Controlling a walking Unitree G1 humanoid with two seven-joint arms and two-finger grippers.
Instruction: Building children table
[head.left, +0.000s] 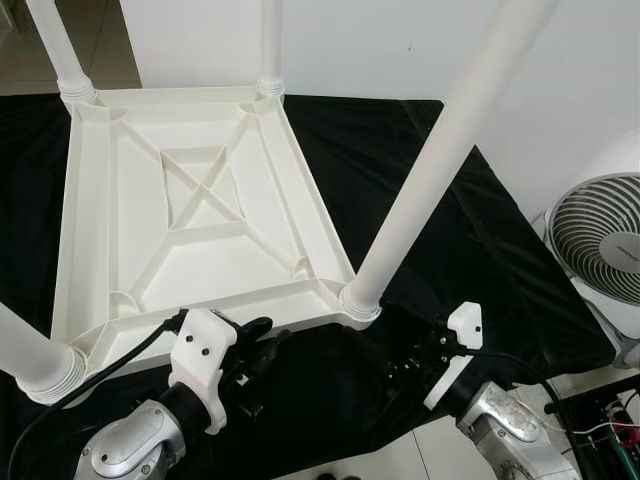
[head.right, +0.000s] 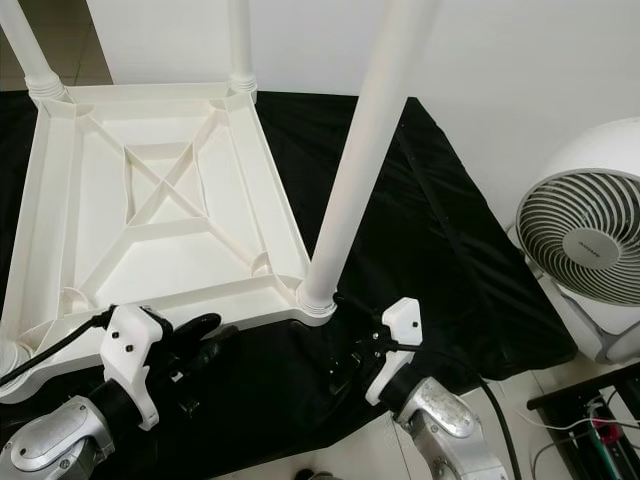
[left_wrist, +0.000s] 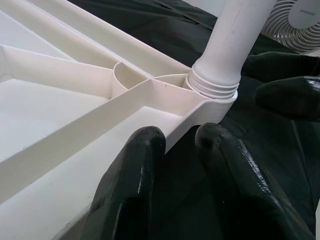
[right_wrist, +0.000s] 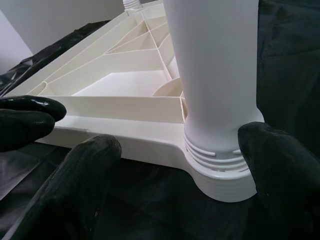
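Table (head.left: 200, 215) lies upside down on the black cloth (head.left: 470, 230) so you can fit legs. Your right gripper (right_wrist: 175, 160) stands released around the near leg (head.left: 440, 150); left gripper (left_wrist: 177, 150) seems spread by the rim.

Tabletop (head.left: 200, 200): inverted, lying on cloth (head.left: 450, 240), underside up
Legs: one upright at each corner; nearest right leg (head.left: 430, 170) at corner closest to robot's right
Left gripper (head.left: 262, 345): at near edge of tabletop, left of that leg
Right gripper (head.left: 405, 355): beside that leg's base
Fan (head.left: 600, 240): far right, off the cloth
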